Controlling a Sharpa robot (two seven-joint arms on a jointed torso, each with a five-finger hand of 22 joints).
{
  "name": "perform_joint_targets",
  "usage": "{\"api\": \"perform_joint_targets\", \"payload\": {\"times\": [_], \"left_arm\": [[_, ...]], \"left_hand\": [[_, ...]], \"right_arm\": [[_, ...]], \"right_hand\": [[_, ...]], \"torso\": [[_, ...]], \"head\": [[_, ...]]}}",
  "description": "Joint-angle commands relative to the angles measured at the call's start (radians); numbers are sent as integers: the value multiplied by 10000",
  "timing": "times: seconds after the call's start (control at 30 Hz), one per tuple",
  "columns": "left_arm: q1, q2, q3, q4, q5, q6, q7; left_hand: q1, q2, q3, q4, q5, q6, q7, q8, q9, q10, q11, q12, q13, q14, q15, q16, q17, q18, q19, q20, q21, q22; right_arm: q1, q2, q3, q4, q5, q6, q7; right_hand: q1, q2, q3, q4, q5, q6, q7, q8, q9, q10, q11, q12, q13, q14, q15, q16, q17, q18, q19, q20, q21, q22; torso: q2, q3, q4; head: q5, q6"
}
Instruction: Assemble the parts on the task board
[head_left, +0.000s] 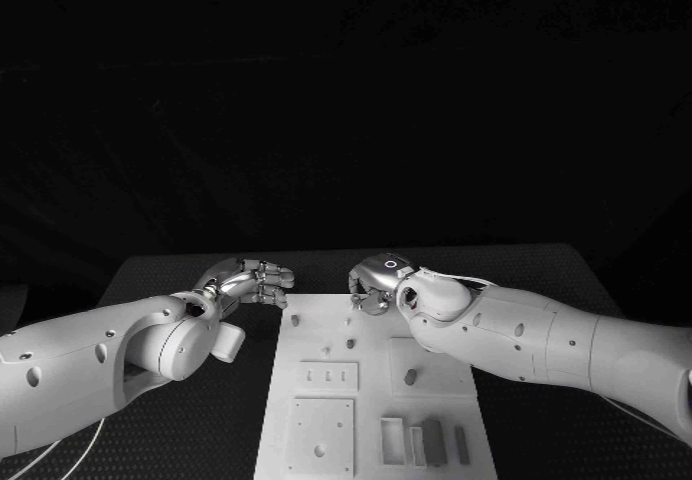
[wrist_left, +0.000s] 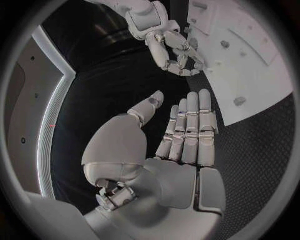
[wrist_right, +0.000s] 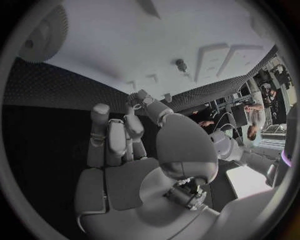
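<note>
Table (head_left: 577, 270), black, carries the white task board (head_left: 378, 400) at its middle, running toward the near edge. Right hand (head_left: 378, 283) sits at the board's far edge, its fingers curled in; the thumb and a finger meet at a small dark piece, but I cannot tell whether it is held. Left hand (head_left: 253, 281) lies off the board's far left corner over bare table, fingers straight and close together, thumb apart, holding nothing. Grey parts (head_left: 423, 441) lie at the board's near right, well apart from both hands. The board's near end is cut off.
</note>
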Motion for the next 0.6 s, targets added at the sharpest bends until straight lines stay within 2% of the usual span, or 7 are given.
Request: {"api": "perform_joint_targets", "payload": {"times": [0.03, 0.4, 0.6], "left_arm": [[44, 0, 9, 63, -36, 39, 119], [185, -19, 30, 177, -65, 26, 111], [216, -20, 54, 178, -69, 18, 109]], "left_hand": [[-26, 17, -37, 16, -14, -40, -23, -40, 10, 16, -30, -48, 0, -52, -2, -57, 11, 174, -77, 19, -59, 9], [-22, 8, -37, 13, -15, -41, -19, -44, 11, 17, -29, -56, 1, -50, -1, -69, 20, 174, -79, 20, -63, 14], [-19, -1, -38, 10, -15, -42, -14, -48, 12, 17, -27, -63, 1, -48, 0, -78, 28, 175, -80, 20, -65, 18]], "right_arm": [[-5, 75, 2, -32, -270, -85, -57], [-66, 332, -14, -238, -511, -87, -57], [-122, 400, -27, -272, -572, -40, -50]], "right_hand": [[43, 36, 69, 19, 44, 486, 17, 27, 283, 59, -21, -23, -11, 17, -66, 58, -6, 200, -3, -64, 62, 190], [50, 32, 72, 16, 44, 487, 16, 25, 292, 73, -22, -27, -9, 27, -69, 59, -7, 200, 0, -69, 63, 188], [57, 26, 74, 15, 44, 492, 15, 26, 299, 81, -24, -32, -12, 32, -70, 60, -12, 200, 3, -73, 65, 187]], "torso": [[30, 1, 22], [158, 3, 85], [195, 11, 85]], "head": [[17, -7], [-17, -36], [-12, -35]]}}
